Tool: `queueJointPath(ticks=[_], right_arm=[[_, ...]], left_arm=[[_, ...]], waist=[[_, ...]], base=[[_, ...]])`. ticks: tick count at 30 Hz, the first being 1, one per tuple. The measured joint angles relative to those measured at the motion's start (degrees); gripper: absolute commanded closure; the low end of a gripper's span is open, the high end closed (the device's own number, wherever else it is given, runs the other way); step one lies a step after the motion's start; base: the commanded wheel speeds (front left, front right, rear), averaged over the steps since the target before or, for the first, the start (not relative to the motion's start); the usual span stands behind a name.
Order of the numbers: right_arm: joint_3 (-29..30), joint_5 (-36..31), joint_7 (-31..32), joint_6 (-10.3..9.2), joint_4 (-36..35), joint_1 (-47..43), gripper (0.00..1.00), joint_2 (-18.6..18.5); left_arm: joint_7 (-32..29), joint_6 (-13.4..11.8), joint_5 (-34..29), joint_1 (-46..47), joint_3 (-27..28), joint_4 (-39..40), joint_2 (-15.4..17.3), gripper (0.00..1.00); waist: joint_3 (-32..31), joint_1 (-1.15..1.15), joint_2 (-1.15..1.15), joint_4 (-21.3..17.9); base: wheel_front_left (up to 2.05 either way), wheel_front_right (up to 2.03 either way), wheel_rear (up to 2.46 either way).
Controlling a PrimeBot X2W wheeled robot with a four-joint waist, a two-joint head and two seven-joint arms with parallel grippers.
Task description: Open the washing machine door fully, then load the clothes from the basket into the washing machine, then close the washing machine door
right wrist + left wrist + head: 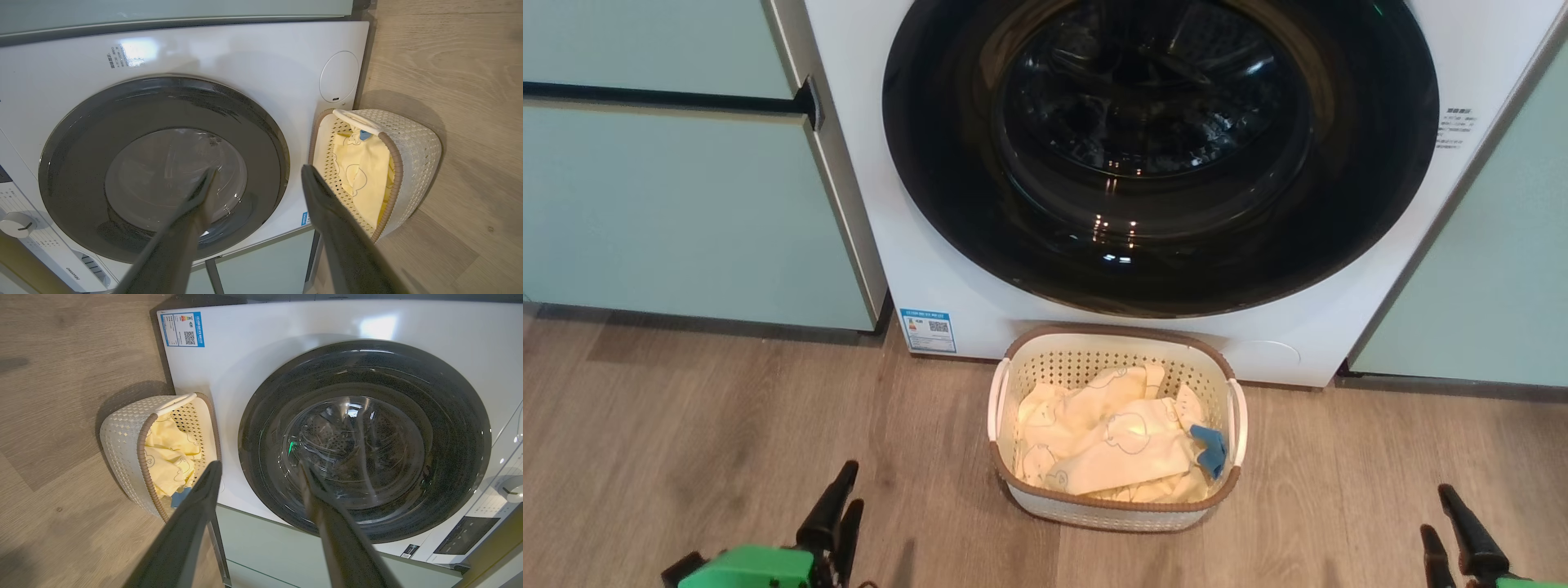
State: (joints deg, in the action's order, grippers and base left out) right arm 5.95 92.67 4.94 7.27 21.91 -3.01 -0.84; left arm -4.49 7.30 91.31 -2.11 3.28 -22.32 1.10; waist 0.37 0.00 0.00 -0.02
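Both pincers are hanging open in front of the shut washing machine.

Head view: the washing machine door is sitting closed, and the basket is standing on the floor just in front of the machine, holding the clothes. The left pincer and the right pincer are hovering further back from the machine, spread wide and gripping nothing. Left wrist view: the left pincer is gaping empty towards the machine's closed door. Right wrist view: the right pincer is doing likewise, with the basket beside the machine.

Wood-look floor: basket sits on it, prob. touching washing machine front; cabinets stand either side.
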Motion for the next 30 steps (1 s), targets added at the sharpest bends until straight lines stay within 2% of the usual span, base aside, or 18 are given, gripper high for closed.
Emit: queueJointPath(ticks=[12, 30], right_arm=[[-0.59, -4.26, -2.12, 0.00, -1.69, 0.08, 0.00, 0.00], [-1.72, -17.17, -5.23, 0.00, -6.04, 1.20, 0.00, 0.00]], left_arm=[[1.86, 0.00, -4.98, 1.08, -0.57, 1.14, 0.03, 0.00], [4.97, 0.01, -17.07, 2.74, -1.59, 4.58, 0.08, 0.00]], waist=[[0.21, 0.00, 0.00, 0.05], [0.41, 0.00, 0.00, 0.19]], base=[[0.00, 0.00, 0.00], [0.00, 0.00, 0.00]])
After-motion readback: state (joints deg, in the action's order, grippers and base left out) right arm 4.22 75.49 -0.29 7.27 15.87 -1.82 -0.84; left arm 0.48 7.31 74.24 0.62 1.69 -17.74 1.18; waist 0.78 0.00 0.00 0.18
